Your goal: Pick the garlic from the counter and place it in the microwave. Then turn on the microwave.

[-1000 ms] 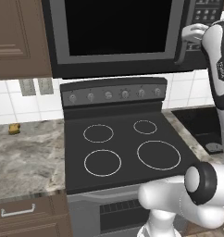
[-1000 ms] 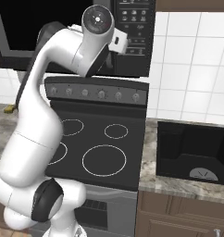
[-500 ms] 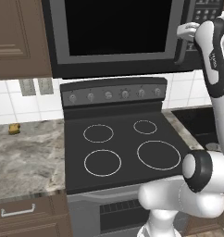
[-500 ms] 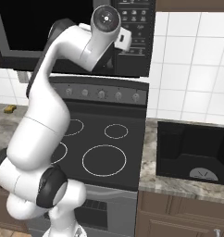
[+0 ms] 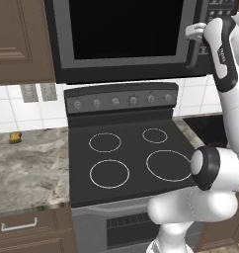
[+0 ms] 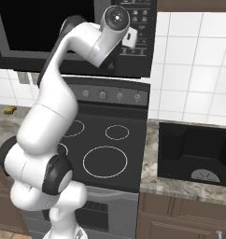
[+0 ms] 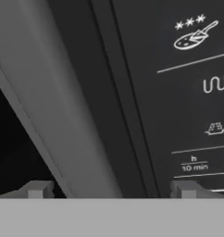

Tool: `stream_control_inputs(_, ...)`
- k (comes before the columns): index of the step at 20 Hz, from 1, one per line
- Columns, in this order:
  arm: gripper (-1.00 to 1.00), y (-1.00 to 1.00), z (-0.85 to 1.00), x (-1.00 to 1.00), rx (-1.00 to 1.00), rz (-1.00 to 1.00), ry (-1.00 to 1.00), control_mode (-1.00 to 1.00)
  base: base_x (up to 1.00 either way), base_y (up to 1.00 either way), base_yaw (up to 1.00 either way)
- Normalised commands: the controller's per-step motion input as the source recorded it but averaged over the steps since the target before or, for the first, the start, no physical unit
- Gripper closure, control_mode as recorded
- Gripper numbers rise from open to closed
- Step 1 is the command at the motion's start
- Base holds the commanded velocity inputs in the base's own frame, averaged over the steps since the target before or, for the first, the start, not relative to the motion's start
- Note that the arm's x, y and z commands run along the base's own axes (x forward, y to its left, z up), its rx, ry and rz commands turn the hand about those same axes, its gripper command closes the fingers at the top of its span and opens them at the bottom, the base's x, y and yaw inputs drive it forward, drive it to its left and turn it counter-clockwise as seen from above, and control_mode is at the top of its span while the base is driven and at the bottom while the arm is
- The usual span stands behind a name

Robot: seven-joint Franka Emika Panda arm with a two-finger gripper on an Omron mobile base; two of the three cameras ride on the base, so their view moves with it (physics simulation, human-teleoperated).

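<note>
Raised high at the large black microwave with grey frame and dark window (image 5: 126, 34), the two-finger gripper (image 7: 111, 190) on the white arm, jaws spread wide and gripping nothing. Seen from the hand camera, one grey fingertip (image 7: 37, 189) at 8 o'clock and the other at 4 o'clock, straddling the long grey bar handle (image 7: 49, 106), with the white-printed button panel (image 7: 197, 92) out at 2 o'clock. From the left base camera, white hand at 1 o'clock, just in front of the handle. Cannot tell whether the fingers touch the handle. Microwave door shut. Off-white garlic bulb nowhere to be made out, so its place cannot be told. Below, a black glass stovetop with white rings (image 5: 126, 158); at 9 o'clock from it, the grey-beige marbled stone counter (image 5: 27, 168), bearing a small yellow-brown block (image 5: 14, 137) near the tiled wall.
</note>
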Motion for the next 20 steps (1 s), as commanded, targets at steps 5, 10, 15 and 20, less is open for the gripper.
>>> stream_control_inputs(5, -1.00, -0.04, 0.02, 0.42, 0.00, 0.03, 0.00, -1.00, 0.00, 0.00, 0.00)
stream_control_inputs(10, -1.00, 0.00, 0.01, 0.41, 0.00, 0.03, 0.00, -1.00, 0.00, 0.00, 0.00)
stream_control_inputs(15, 1.00, 0.00, 0.00, 0.27, 0.00, 0.02, 0.00, -1.00, 0.00, 0.00, 0.00)
stream_control_inputs(20, 1.00, 0.22, 0.00, 0.01, 0.00, 0.00, 0.00, -1.00, 0.00, 0.00, 0.00)
